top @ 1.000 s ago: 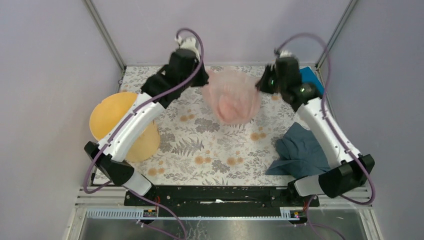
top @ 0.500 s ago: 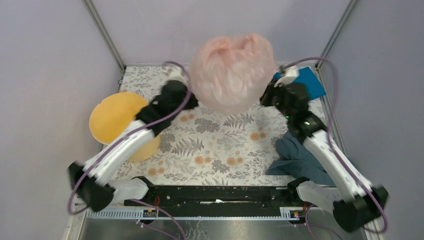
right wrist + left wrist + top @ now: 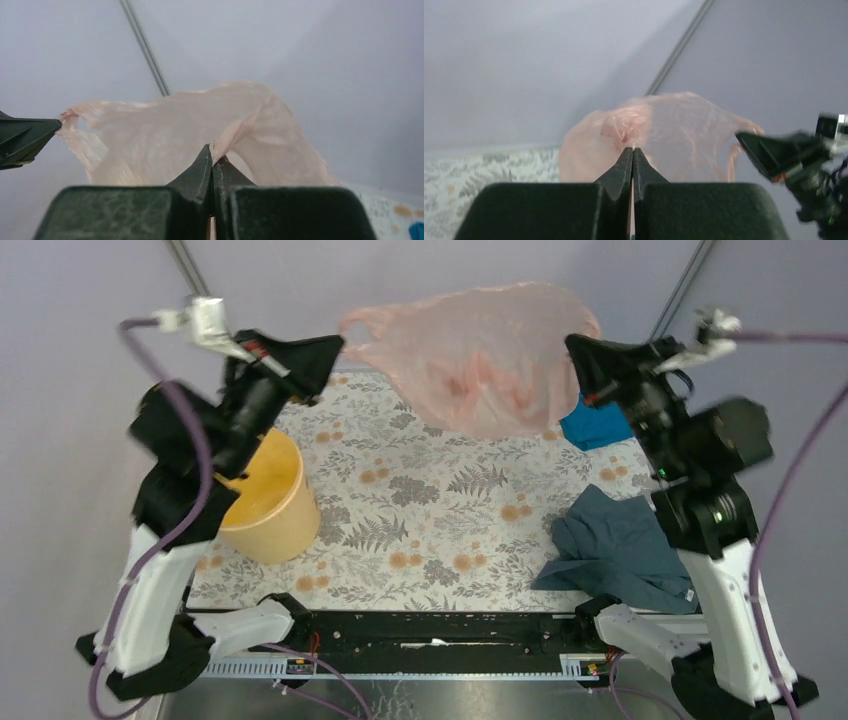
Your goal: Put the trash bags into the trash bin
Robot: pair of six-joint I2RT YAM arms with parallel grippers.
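The pale-pink translucent trash bag (image 3: pixel 480 355) hangs stretched high in the air between both grippers, above the far half of the table. My left gripper (image 3: pixel 340 340) is shut on the bag's left corner; it also shows in the left wrist view (image 3: pixel 632 149) pinching the plastic (image 3: pixel 674 135). My right gripper (image 3: pixel 570 342) is shut on the bag's right edge, and the right wrist view (image 3: pixel 212 156) shows the film (image 3: pixel 165 135) caught in its tips. The yellow-orange trash bin (image 3: pixel 275 505) stands upright at the table's left, partly hidden behind my left arm.
A grey-blue cloth (image 3: pixel 610 545) lies crumpled at the front right of the floral table (image 3: pixel 420 530). A bright blue cloth (image 3: pixel 595 425) lies at the back right. Grey walls with metal corner posts (image 3: pixel 185 265) enclose the table.
Both arms have risen and spread apart, pulling the bag from a bunched ball into a wide stretched sheet. The left arm has swung left and now stands over the bin.
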